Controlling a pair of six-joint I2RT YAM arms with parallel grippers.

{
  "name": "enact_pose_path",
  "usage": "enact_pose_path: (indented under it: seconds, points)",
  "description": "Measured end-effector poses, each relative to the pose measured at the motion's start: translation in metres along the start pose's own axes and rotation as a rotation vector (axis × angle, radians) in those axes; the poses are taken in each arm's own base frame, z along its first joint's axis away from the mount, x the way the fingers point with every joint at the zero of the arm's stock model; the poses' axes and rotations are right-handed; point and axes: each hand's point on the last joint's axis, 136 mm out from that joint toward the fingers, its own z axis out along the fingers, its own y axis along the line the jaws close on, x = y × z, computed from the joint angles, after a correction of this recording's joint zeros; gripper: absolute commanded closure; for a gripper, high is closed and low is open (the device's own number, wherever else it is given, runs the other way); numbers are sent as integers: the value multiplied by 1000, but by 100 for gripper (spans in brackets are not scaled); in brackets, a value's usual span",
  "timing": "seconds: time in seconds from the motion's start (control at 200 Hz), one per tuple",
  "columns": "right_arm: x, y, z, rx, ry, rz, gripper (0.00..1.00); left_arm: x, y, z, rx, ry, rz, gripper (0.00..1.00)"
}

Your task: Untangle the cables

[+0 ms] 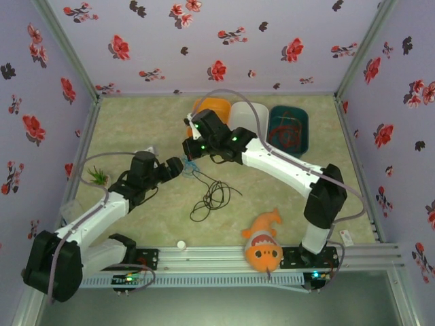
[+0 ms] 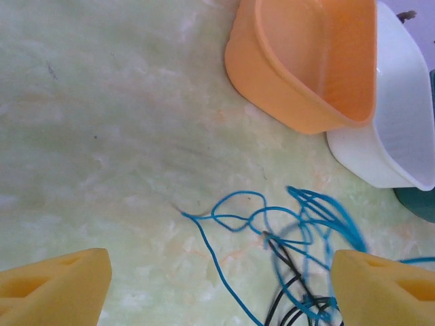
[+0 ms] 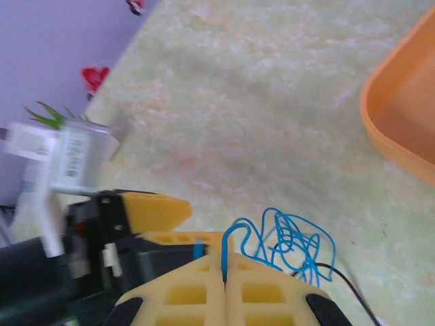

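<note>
A blue cable (image 3: 289,238) lies in a loose tangle on the table, and one strand rises into my right gripper (image 3: 225,258), which is shut on it. A black cable (image 1: 214,195) coils nearer the rail than the blue cable (image 1: 194,167), and their ends cross. My left gripper (image 2: 219,266) hovers open over the blue cable (image 2: 306,217) and black cable (image 2: 289,302), its yellow fingers (image 2: 58,285) wide apart and holding nothing. From above, the left gripper (image 1: 179,166) and right gripper (image 1: 191,159) nearly meet. A red cable (image 1: 288,134) lies in the teal tray (image 1: 304,119).
An orange tray (image 1: 212,106) and a white tray (image 1: 246,114) stand at the back beside the teal one. A clownfish toy (image 1: 264,244) sits near the right arm's base. A small green plant (image 1: 97,175) is at the left, and a small white cap (image 1: 181,245) lies by the rail.
</note>
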Motion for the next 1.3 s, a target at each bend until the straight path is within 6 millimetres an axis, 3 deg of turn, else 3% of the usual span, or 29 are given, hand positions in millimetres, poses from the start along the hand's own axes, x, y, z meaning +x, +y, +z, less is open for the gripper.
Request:
enact_pose_path:
  seconds: [0.23, 0.685, 0.945, 1.065, 1.19, 1.25, 1.3]
  points:
    - [-16, 20, -21, -82, -64, -2, 100, 5, 1, 16, -5, 33, 2, 27]
    - [-10, 36, -33, -173, -22, -1, 100, 1, -21, 49, 82, 35, 1, 60]
    - [-18, 29, -71, -83, -38, -75, 100, -11, -56, 52, 220, -6, -10, 86]
    - [-35, 26, -105, -26, -126, -121, 100, -10, -57, 53, 226, -1, -21, 95]
    - [-38, 12, -128, 68, -164, -147, 100, -19, -71, 47, 271, -31, -14, 94]
    - [-41, 6, -133, 106, -179, -158, 100, -21, -73, 45, 278, -37, -13, 89]
    - [-42, 2, -135, 131, -188, -165, 100, -21, -73, 44, 277, -38, -13, 78]
